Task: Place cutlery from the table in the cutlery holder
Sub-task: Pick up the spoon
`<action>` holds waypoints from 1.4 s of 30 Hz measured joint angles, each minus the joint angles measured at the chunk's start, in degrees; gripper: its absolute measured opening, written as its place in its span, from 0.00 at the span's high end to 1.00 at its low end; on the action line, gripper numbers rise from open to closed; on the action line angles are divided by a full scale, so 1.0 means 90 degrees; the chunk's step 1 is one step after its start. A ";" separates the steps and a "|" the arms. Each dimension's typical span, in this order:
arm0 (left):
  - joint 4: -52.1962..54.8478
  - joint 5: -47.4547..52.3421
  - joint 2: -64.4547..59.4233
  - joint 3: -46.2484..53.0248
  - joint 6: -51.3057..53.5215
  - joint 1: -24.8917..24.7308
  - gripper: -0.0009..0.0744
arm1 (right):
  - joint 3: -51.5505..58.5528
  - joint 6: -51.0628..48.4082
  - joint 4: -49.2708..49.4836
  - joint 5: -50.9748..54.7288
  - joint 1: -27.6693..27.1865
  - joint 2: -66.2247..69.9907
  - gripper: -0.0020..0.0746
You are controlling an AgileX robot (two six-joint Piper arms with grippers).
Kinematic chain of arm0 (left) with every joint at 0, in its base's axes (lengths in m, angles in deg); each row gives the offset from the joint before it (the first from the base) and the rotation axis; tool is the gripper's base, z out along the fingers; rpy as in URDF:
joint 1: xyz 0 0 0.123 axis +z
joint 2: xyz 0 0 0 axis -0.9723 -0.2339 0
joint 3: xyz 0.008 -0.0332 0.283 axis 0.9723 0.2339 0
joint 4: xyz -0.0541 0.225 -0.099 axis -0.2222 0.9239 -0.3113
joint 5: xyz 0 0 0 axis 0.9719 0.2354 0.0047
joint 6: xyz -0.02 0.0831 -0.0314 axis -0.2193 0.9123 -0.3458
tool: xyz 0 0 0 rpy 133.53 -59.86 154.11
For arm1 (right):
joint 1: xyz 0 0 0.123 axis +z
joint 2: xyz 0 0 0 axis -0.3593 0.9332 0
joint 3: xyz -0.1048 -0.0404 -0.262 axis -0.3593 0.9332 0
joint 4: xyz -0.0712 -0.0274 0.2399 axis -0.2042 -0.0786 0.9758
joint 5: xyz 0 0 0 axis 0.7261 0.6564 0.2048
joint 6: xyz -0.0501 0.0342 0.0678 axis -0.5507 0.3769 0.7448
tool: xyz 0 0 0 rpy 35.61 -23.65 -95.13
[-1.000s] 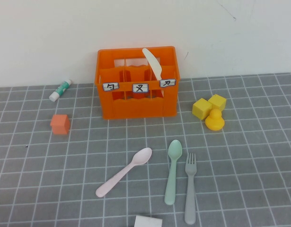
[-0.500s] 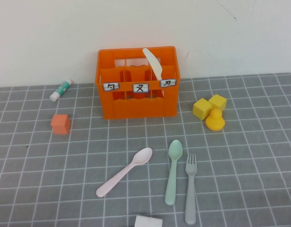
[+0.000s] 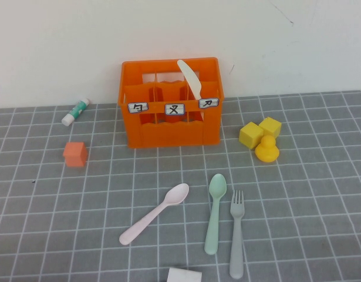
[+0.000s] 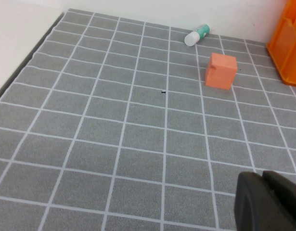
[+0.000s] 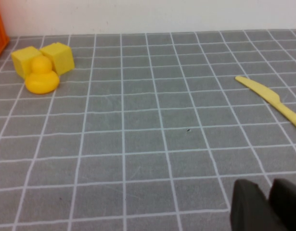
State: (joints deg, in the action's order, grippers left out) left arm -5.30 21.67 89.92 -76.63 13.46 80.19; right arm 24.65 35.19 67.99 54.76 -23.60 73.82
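Note:
The orange cutlery holder (image 3: 171, 132) stands at the back of the grey table (image 3: 63, 223). A cream-white knife (image 3: 189, 79) leans in its right compartment. A pale pink spoon (image 3: 154, 214), a mint green spoon (image 3: 214, 214) and a grey fork (image 3: 236, 241) lie on the table in front of it. A yellow knife (image 5: 270, 98) lies on the table in the right wrist view. Neither arm shows in the high view. My left gripper (image 4: 263, 175) is shut and empty over bare table. My right gripper (image 5: 269, 185) is nearly shut and empty, near the yellow knife.
A glue stick (image 3: 74, 111) and a small orange cube (image 3: 75, 154) lie left of the holder. Two yellow blocks (image 3: 259, 130) and a yellow duck (image 3: 266, 148) sit right of it. A white object (image 3: 184, 275) shows at the front edge.

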 joint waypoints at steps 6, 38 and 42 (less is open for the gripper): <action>0.0000 0.0000 0.0000 0.0000 0.0000 0.0000 0.99 | 0.0000 0.0000 0.0000 0.0000 0.0000 0.0001 0.85; -0.3517 -0.1320 0.0000 0.0054 -0.2051 0.0000 0.99 | 0.0000 0.0000 0.0000 0.0000 0.0000 0.0001 0.85; -0.3790 -0.1930 0.0000 0.0054 -0.2077 0.0000 0.99 | 0.0000 0.0000 0.0000 0.0000 0.0000 0.0001 0.86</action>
State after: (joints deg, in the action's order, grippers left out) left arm -39.42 4.30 89.92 -76.14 -5.24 80.19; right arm 24.65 35.19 67.99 54.76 -23.60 73.82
